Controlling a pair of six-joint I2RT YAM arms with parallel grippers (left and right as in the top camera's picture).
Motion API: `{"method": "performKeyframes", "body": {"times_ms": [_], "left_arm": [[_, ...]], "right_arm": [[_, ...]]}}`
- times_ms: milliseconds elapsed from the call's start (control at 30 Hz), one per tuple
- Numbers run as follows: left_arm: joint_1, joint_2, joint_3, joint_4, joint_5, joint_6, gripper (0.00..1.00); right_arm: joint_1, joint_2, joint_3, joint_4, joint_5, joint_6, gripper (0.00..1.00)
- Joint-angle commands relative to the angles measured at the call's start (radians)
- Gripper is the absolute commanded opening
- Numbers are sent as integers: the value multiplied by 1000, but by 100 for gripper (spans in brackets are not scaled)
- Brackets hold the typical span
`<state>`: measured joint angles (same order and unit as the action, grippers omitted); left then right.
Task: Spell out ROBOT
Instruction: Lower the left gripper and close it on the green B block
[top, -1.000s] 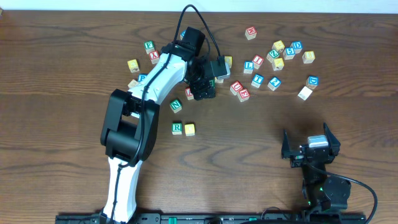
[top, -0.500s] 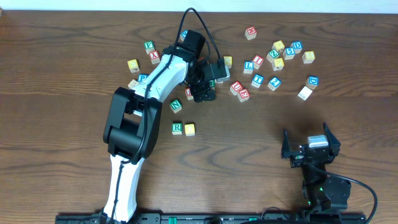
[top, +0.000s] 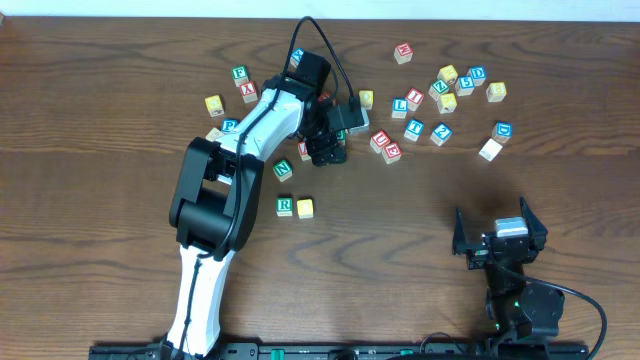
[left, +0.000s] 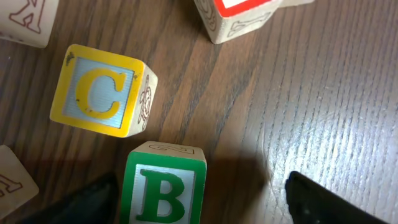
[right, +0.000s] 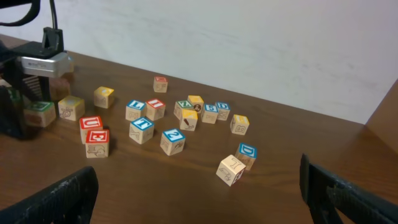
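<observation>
I am straddling the B block (left: 165, 193), left gripper (left: 199, 186) wide; closing off-centre risks knocking the C block (left: 99, 90) at eleven o'clock. Right gripper (top: 498, 233) idling wide.

Alphabet cubes (top: 285, 206): about twenty-seven, few partly hidden. Arms: two, left arm (top: 210, 195), right arm (top: 525, 305). Table (top: 100, 250): one.

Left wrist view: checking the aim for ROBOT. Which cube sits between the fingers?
The green B cube, inside the open left gripper; the yellow C cube and red-lettered cube lie beyond its tips.
</observation>
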<state>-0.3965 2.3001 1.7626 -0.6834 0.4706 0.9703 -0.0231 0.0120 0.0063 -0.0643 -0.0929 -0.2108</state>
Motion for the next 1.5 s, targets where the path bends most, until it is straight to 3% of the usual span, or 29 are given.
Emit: {"method": "performKeyframes", "body": {"times_ms": [0, 300, 533, 767, 1233, 1467], "left_arm": [[-2, 10, 18, -3, 20, -3, 75], [-2, 10, 18, -3, 20, -3, 60], [-2, 10, 17, -3, 20, -3, 56], [-2, 10, 17, -3, 20, -3, 42], [-2, 10, 18, -2, 20, -6, 34], [-2, 10, 17, -2, 20, -6, 24]], "right_arm": [[-3, -5, -1, -5, 4, 16, 99], [-3, -5, -1, -5, 4, 16, 99], [-3, -5, -1, -5, 4, 16, 99], [-3, -5, -1, -5, 4, 16, 99], [-3, -5, -1, -5, 4, 16, 99], [-3, -5, -1, -5, 4, 16, 99]]}}
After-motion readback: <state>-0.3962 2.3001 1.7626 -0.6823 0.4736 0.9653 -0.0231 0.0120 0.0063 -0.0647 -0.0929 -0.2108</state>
